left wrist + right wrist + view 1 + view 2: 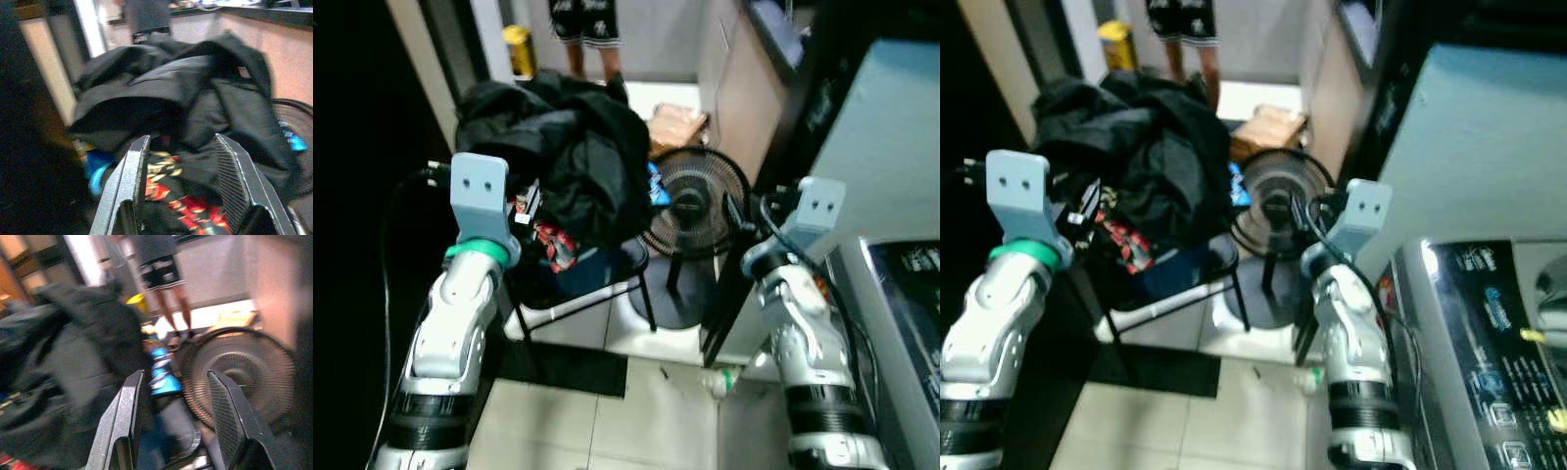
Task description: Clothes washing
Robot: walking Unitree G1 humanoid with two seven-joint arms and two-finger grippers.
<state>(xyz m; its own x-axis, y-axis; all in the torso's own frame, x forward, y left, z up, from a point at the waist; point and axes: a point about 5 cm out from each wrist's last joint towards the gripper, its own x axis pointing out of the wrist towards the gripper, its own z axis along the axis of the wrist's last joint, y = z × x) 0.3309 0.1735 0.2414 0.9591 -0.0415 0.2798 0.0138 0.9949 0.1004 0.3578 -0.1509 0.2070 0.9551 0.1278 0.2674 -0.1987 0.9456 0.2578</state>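
Observation:
A heap of black clothes (563, 157) lies piled on a black-framed chair (641, 284), with a red patterned garment (554, 245) poking out underneath. My left gripper (182, 188) is open right in front of the heap, its fingers (128, 178) just short of the red patterned cloth (188, 205) and holding nothing. My right gripper (175, 428) is also open and empty, to the right of the heap and facing the fan (234, 367). The washing machine (1489, 333) stands at my right, its control panel showing.
A black floor fan (697, 201) stands just right of the chair. A person's legs (589, 39) are at the back, near a yellow container (518, 47) and a cardboard box (677, 122). Tiled floor (636, 411) lies before me.

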